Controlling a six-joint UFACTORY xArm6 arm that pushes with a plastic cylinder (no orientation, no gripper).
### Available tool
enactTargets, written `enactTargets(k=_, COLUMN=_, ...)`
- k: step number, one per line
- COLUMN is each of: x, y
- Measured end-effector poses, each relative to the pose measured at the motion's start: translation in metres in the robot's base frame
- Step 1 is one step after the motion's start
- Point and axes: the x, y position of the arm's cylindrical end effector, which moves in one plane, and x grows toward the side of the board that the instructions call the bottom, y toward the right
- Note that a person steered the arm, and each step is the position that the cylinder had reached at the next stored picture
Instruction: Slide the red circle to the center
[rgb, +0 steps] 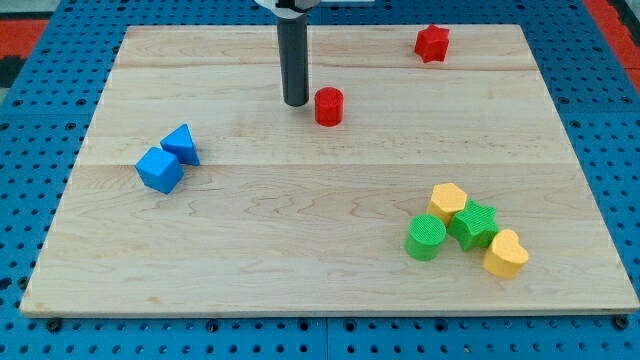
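The red circle (329, 106), a short red cylinder, stands on the wooden board (300, 240) above the middle, toward the view's top. My tip (296, 102) rests on the board just to the left of the red circle, a small gap apart from it. The dark rod rises straight up out of the view's top.
A red star-like block (432, 43) lies at the top right. A blue triangle (182, 143) and a blue cube (160, 169) touch at the left. At the lower right cluster a yellow hexagon (448, 202), a green circle (426, 237), a green star (474, 224) and a yellow heart (505, 253).
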Motion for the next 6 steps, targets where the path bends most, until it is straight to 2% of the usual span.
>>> enactTargets(k=2, x=-0.008, y=-0.005)
enactTargets(k=3, x=-0.022, y=0.046)
enactTargets(k=4, x=-0.006, y=0.043)
enactTargets(k=5, x=-0.006, y=-0.048)
enactTargets(k=6, x=0.058, y=-0.035)
